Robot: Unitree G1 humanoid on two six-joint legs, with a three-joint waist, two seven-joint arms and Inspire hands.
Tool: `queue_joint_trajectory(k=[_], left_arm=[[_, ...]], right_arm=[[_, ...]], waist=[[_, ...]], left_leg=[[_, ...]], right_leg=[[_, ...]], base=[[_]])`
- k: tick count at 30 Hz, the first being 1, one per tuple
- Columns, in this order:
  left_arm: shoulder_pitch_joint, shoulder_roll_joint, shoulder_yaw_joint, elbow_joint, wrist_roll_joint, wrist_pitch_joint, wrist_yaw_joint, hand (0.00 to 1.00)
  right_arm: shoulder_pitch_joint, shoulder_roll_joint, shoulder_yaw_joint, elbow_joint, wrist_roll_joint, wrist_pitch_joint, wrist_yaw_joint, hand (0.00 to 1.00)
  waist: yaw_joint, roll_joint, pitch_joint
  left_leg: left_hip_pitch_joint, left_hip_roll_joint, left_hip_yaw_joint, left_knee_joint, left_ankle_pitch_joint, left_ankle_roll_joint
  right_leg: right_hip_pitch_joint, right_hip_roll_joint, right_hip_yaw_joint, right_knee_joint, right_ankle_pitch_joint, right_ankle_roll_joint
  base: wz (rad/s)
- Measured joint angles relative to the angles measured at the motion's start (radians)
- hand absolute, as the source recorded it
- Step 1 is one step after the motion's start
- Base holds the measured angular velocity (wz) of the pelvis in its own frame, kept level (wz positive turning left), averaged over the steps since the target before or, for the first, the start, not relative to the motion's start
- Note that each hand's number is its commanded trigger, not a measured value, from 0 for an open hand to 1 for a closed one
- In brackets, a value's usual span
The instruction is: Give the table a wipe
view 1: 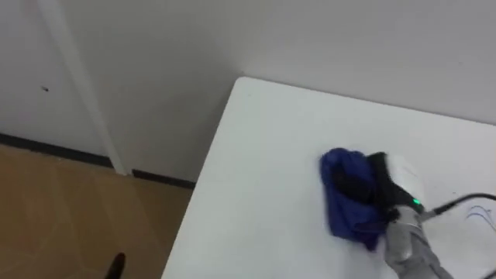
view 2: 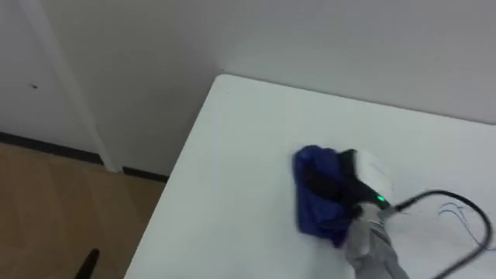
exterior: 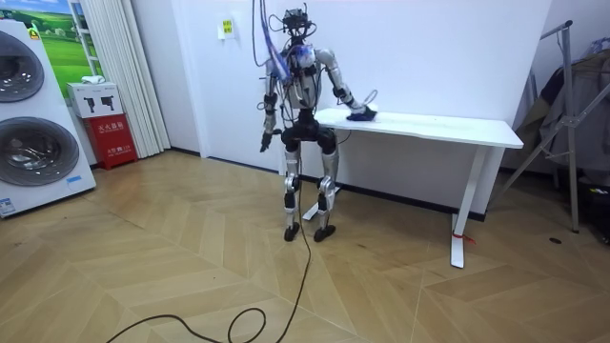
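One cloth: a blue cloth (view 1: 341, 213) lies bunched on the white table (view 1: 256, 170). It sits well in from the table's left edge and on the near side of its far corner.
Right hand: you will find the right hand (view 1: 391, 184) on top of the cloth, its arm entering from the lower right of the eye views. The dark front of the hand lies across the middle of the bundle, and blue shows past it on the far, left and near sides.
Right hand, state: you cannot tell whether it grips the cloth or merely presses on it.
Left hand: the left hand (exterior: 264, 145) hangs at hip height on the room view's left, apart from the table. It is open.
Stance: the robot stands upright on both feet on the wooden floor (exterior: 191, 257), at the table's end on the room view's left. It faces the white wall (view 1: 325, 39), right arm stretched over the tabletop.
Tabletop marks: thin blue marks (view 2: 459, 211) show just right of the arm; you cannot tell what they are.
Surroundings: two stacked washing machines (exterior: 29, 124) and a red cabinet (exterior: 112, 127) stand at the room view's left, well apart from the table.
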Motion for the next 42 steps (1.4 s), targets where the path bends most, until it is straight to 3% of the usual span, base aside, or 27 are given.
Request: queue_joint_trajectory(k=[1,3,4,5,6,7,9,11,12,14,15,16,17,19,20,21,22,25,27,30,33,35,38,39,40,41,42], left_arm=[[-0.003,0.016,0.022,-0.005,0.015,-0.001,0.003,0.00],[0.001,0.043,0.019,-0.011,0.031,-0.013,0.011,0.00],[0.001,0.057,0.020,-0.011,0.032,-0.013,0.021,0.00],[0.000,0.064,0.020,-0.012,0.035,-0.013,0.024,0.00],[-0.007,0.077,0.018,-0.012,0.037,-0.015,0.025,0.00],[-0.013,0.081,0.014,-0.008,0.037,-0.015,0.025,0.00],[-0.045,0.078,-0.027,0.006,0.037,-0.015,0.022,0.00],[-0.089,0.064,-0.050,0.032,0.038,-0.016,0.021,0.00],[-0.104,0.049,-0.065,0.045,0.037,-0.015,0.015,0.00],[-0.127,0.029,-0.077,0.046,0.037,-0.010,0.006,0.00],[-0.152,0.009,-0.089,0.052,0.030,-0.012,-0.001,0.00],[-0.176,-0.021,-0.124,0.053,0.026,-0.011,-0.011,0.00],[-0.180,-0.034,-0.142,0.050,0.026,-0.010,-0.016,0.00],[-0.141,-0.074,-0.168,-0.016,0.027,0.006,-0.029,0.00],[-0.127,-0.074,-0.176,-0.023,0.026,0.011,-0.030,0.00],[-0.106,-0.074,-0.173,-0.025,0.026,0.018,-0.029,0.00],[-0.085,-0.070,-0.165,-0.025,0.026,0.030,-0.026,0.00],[0.014,-0.056,-0.091,-0.024,0.026,0.031,-0.024,0.00],[0.072,-0.043,-0.017,-0.025,0.056,0.030,-0.023,0.00],[0.107,-0.005,0.090,-0.025,0.091,0.031,-0.003,0.00],[0.097,0.017,0.127,-0.025,0.118,0.020,0.001,0.00],[0.075,0.009,0.113,-0.025,0.117,0.005,0.008,0.00],[0.009,-0.019,0.027,-0.023,0.102,-0.003,0.036,0.00],[-0.022,-0.042,0.003,-0.023,0.102,-0.004,0.045,0.00],[-0.047,-0.060,-0.024,-0.020,0.095,-0.005,0.048,0.00],[-0.064,-0.071,-0.043,-0.014,0.094,-0.009,0.047,0.00],[-0.093,-0.092,-0.075,0.000,0.093,-0.015,0.045,0.00]], right_arm=[[0.040,-0.029,-0.049,0.043,0.063,0.003,-0.025,1.00],[0.100,-0.060,-0.077,0.090,0.159,0.012,-0.056,1.00],[0.114,-0.061,-0.080,0.097,0.192,0.012,-0.063,1.00],[0.114,-0.058,-0.079,0.096,0.203,0.011,-0.065,1.00],[0.103,-0.045,-0.069,0.096,0.213,0.011,-0.065,1.00],[0.081,-0.027,-0.039,0.091,0.219,0.018,-0.066,1.00],[0.048,-0.006,0.001,0.079,0.216,0.045,-0.065,1.00],[-0.026,0.032,0.039,0.045,0.187,0.106,-0.050,1.00],[-0.087,0.049,0.111,-0.025,0.131,0.177,-0.013,1.00],[-0.215,0.083,0.256,-0.118,0.020,0.216,0.077,1.00],[-0.308,0.112,0.332,-0.171,-0.069,0.212,0.129,1.00],[-0.386,0.124,0.373,-0.175,-0.152,0.175,0.166,1.00],[-0.407,0.127,0.387,-0.173,-0.171,0.168,0.178,1.00],[-0.406,0.122,0.389,-0.171,-0.184,0.173,0.212,1.00],[-0.393,0.116,0.388,-0.168,-0.181,0.176,0.220,1.00],[-0.356,0.094,0.381,-0.155,-0.181,0.176,0.227,1.00],[-0.293,0.075,0.336,-0.134,-0.157,0.147,0.217,1.00],[-0.162,0.040,0.207,-0.147,-0.144,0.044,0.128,1.00],[-0.071,0.004,0.090,-0.138,-0.123,0.015,0.086,1.00],[0.050,-0.050,-0.101,-0.037,-0.038,0.001,0.025,1.00],[0.100,-0.074,-0.191,0.069,-0.020,-0.002,0.013,1.00],[0.100,-0.075,-0.201,0.065,0.018,0.006,0.013,1.00],[0.054,-0.064,-0.154,0.039,0.075,0.072,0.013,1.00],[0.022,-0.052,-0.103,-0.008,0.075,0.129,0.023,1.00],[-0.016,-0.034,-0.018,-0.101,0.053,0.187,0.062,1.00],[-0.028,-0.021,0.036,-0.165,0.036,0.209,0.083,1.00],[-0.083,0.017,0.171,-0.271,-0.036,0.235,0.129,1.00]], waist=[[-0.003,0.000,-0.0005],[-0.003,0.003,-0.0024],[-0.001,0.005,-0.0033],[-0.001,0.007,-0.0041],[0.004,0.004,-0.0033],[0.010,-0.005,-0.0027],[0.029,-0.005,-0.0027],[0.054,-0.022,0.0009],[0.080,-0.024,-0.0003],[0.113,-0.029,-0.0004],[0.134,-0.023,0.0012],[0.139,0.001,0.0111],[0.135,0.000,0.0107],[0.120,-0.014,0.0099],[0.112,-0.014,0.0102],[0.108,-0.015,0.0093],[0.109,-0.011,0.0085],[0.070,0.006,0.0038],[0.034,0.001,-0.0040],[-0.008,-0.038,-0.0206],[-0.029,-0.071,-0.0237],[-0.030,-0.073,-0.0222],[-0.018,-0.059,-0.0191],[0.007,-0.051,-0.0165],[0.020,-0.042,-0.0105],[0.035,-0.036,-0.0100],[0.055,-0.032,-0.0071]], left_leg=[[-0.004,0.013,0.055,0.030,-0.008,0.007],[-0.003,0.049,0.106,0.058,-0.018,0.002],[-0.021,0.081,0.103,0.086,-0.043,-0.013],[-0.037,0.102,0.093,0.110,-0.065,-0.020],[-0.073,0.144,0.083,0.168,-0.110,-0.028],[-0.112,0.181,0.062,0.237,-0.124,-0.051],[-0.149,0.232,-0.005,0.296,-0.144,-0.085],[-0.170,0.273,-0.016,0.330,-0.144,-0.122],[-0.172,0.298,-0.018,0.335,-0.137,-0.154],[-0.184,0.334,-0.024,0.321,-0.105,-0.215],[-0.201,0.362,-0.037,0.314,-0.086,-0.239],[-0.225,0.381,-0.103,0.302,-0.053,-0.193],[-0.248,0.372,-0.114,0.300,-0.029,-0.164],[-0.278,0.237,-0.123,0.299,-0.012,-0.155],[-0.272,0.202,-0.122,0.288,-0.013,-0.155],[-0.247,0.144,-0.120,0.240,-0.013,-0.148],[-0.213,0.108,-0.119,0.174,-0.005,-0.133],[-0.141,0.093,-0.116,0.046,0.040,-0.131],[-0.118,0.083,-0.116,0.008,0.050,-0.128],[-0.104,0.062,-0.125,-0.009,0.054,-0.121],[-0.088,0.056,-0.128,-0.011,0.050,-0.116],[-0.086,0.056,-0.127,-0.013,0.048,-0.114],[-0.081,0.062,-0.126,-0.029,0.048,-0.116],[-0.079,0.068,-0.128,-0.033,0.048,-0.116],[-0.078,0.071,-0.137,-0.038,0.049,-0.118],[-0.078,0.072,-0.142,-0.043,0.050,-0.119],[-0.078,0.073,-0.161,-0.046,0.050,-0.120]], right_leg=[[-0.010,-0.057,-0.024,0.095,-0.044,0.015],[-0.004,-0.145,-0.043,0.158,-0.065,0.037],[-0.004,-0.188,-0.030,0.165,-0.060,0.047],[-0.006,-0.203,-0.016,0.159,-0.056,0.052],[-0.010,-0.226,0.012,0.119,-0.046,0.068],[0.007,-0.251,0.015,0.058,-0.034,0.079],[0.032,-0.261,0.011,0.005,0.001,0.084],[0.034,-0.269,0.005,0.002,0.040,0.084],[0.017,-0.258,0.012,-0.002,0.055,0.084],[-0.021,-0.223,-0.027,0.043,0.057,0.082],[-0.055,-0.211,-0.098,0.104,-0.011,0.142],[-0.089,-0.189,-0.138,0.175,-0.064,0.099],[-0.094,-0.187,-0.152,0.188,-0.082,0.089],[-0.079,-0.171,-0.149,0.158,-0.116,0.069],[-0.065,-0.161,-0.149,0.133,-0.114,0.065],[-0.049,-0.143,-0.149,0.089,-0.104,0.058],[-0.039,-0.125,-0.147,0.050,-0.090,0.051],[0.006,-0.096,-0.149,-0.048,-0.050,0.049],[0.032,-0.095,-0.150,-0.080,-0.042,0.057],[0.062,-0.099,-0.127,-0.101,-0.037,0.070],[0.093,-0.099,-0.123,-0.118,-0.033,0.077],[0.095,-0.099,-0.120,-0.118,-0.031,0.078],[0.087,-0.090,-0.108,-0.114,-0.021,0.068],[0.075,-0.079,-0.083,-0.112,-0.010,0.058],[0.056,-0.065,-0.060,-0.111,0.001,0.048],[0.044,-0.061,-0.056,-0.111,0.008,0.042],[0.025,-0.051,-0.052,-0.108,0.019,0.031]], base=[[-0.05],[0.06],[-0.05],[-0.14],[-0.22],[-0.21],[-0.17],[-0.42],[-0.94],[-0.90],[-0.33],[0.00],[0.83],[1.15],[0.85],[0.56],[0.36],[-0.04],[0.15],[0.20],[0.08],[-0.03],[-0.20],[-0.71],[-0.82],[-0.82],[-0.64]])
